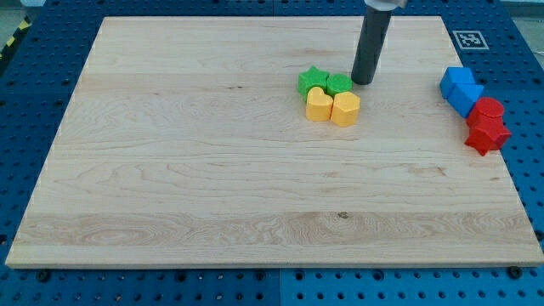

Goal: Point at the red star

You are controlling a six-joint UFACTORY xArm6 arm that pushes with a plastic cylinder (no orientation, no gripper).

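The red star (487,134) lies near the board's right edge, just below a red round block (488,109). My tip (363,82) stands at the view's upper middle, touching or almost touching the right side of a green round block (339,83). The tip is well to the left of the red star, about a quarter of the board's width away.
A green star (312,82) sits left of the green round block. A yellow heart (319,104) and a yellow hexagon-like block (345,109) lie just below them. Two blue blocks (460,88) sit above the red ones. The wooden board (212,170) rests on a blue pegboard.
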